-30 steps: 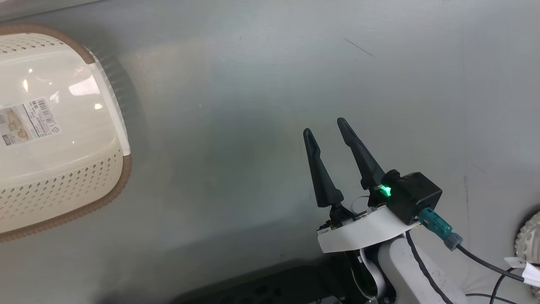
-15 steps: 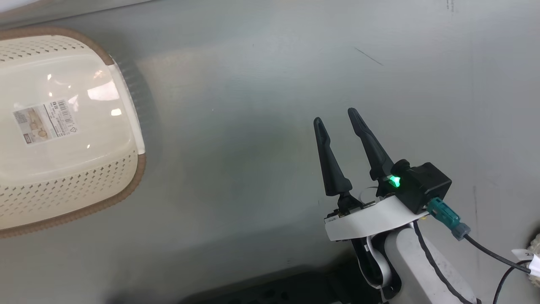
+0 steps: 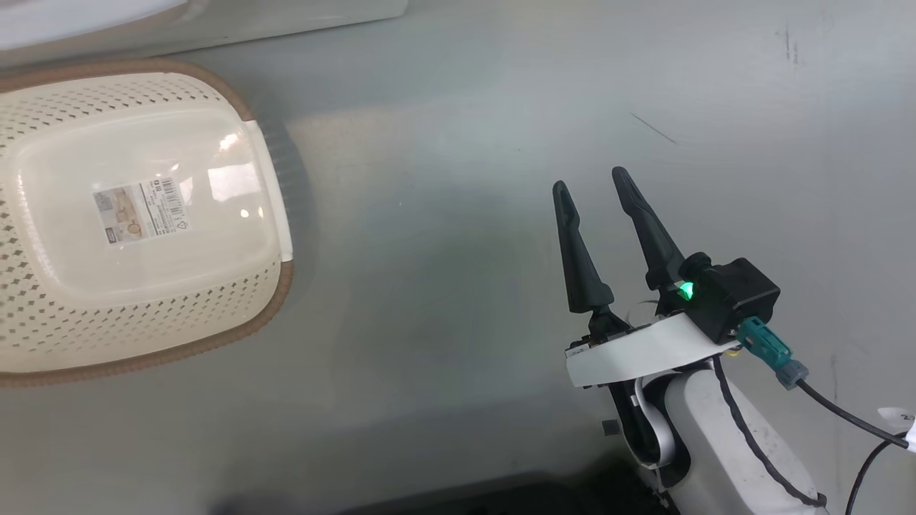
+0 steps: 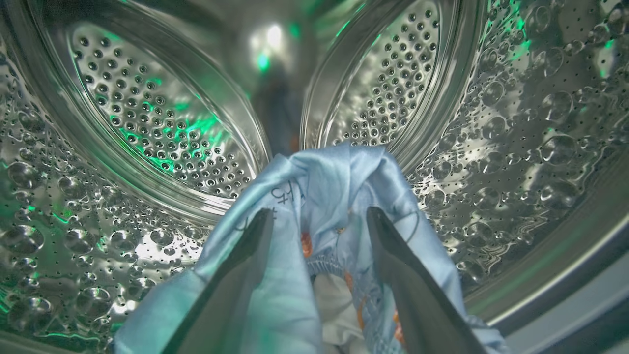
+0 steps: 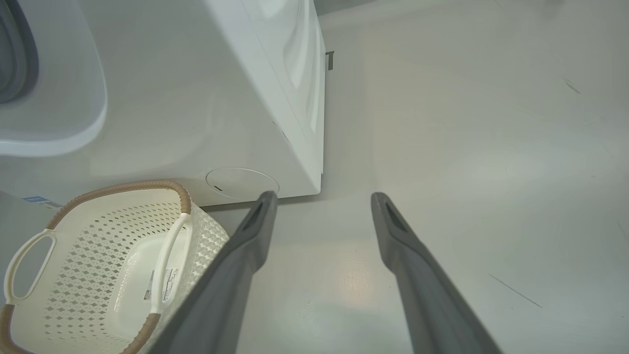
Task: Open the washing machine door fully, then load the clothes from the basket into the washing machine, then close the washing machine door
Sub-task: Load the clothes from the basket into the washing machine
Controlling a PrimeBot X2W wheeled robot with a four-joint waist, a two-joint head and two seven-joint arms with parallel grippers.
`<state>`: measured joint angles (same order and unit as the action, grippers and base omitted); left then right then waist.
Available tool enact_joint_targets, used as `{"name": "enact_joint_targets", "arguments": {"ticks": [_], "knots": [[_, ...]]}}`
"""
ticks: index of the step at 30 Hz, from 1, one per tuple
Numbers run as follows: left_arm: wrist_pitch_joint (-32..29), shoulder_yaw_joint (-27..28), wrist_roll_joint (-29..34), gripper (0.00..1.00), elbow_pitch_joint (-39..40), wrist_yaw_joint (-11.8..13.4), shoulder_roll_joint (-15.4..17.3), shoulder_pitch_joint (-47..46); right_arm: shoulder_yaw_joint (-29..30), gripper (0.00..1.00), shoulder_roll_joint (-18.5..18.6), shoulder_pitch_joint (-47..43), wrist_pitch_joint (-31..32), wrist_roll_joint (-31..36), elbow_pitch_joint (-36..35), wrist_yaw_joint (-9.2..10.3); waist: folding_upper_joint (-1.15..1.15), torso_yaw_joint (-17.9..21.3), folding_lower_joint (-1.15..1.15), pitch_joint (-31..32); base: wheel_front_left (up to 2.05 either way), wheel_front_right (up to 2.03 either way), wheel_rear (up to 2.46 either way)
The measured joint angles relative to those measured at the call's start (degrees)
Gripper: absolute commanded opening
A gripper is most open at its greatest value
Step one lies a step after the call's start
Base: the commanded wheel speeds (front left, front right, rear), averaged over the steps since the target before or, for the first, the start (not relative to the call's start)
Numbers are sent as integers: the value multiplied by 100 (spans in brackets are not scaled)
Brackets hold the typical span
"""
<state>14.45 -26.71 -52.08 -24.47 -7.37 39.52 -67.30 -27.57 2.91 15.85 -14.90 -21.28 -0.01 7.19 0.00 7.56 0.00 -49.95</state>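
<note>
In the left wrist view my left gripper is inside the washing machine's shiny perforated drum. Its fingers stand wide apart, open. Light blue clothes with small orange prints lie bunched between and around the fingers, with white cloth below. The cream basket with its brown rim stands on the floor at the left of the head view, holding only its label sticker. My right gripper hovers open over bare floor to its right. The right wrist view has the basket against the white washing machine, left of the right gripper.
A white rounded part with a grey inside juts out from the machine's front at the upper left; I cannot tell if it is the door. Grey floor stretches between basket and right arm. A cable trails from the right wrist.
The whole head view has shifted, so the camera has moved; more of the basket and the machine's lower edge are in the picture. The right gripper stays open.
</note>
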Motion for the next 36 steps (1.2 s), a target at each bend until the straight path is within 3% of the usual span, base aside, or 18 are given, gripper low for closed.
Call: {"name": "enact_joint_targets", "arguments": {"ticks": [12, 36], "knots": [[25, -133, -48, 100, 15, 0, -174, 535, 75, 100, 21, 4, 0, 25, 160, 0, 0, -264, 0, 369, 0, 0, 0], [25, 906, 31, 100, 868, 0, -680, 2028, 144, 100, 34, -80, 0, 25, 301, 0, 0, -538, 0, 880, 0, 0, 0]]}}
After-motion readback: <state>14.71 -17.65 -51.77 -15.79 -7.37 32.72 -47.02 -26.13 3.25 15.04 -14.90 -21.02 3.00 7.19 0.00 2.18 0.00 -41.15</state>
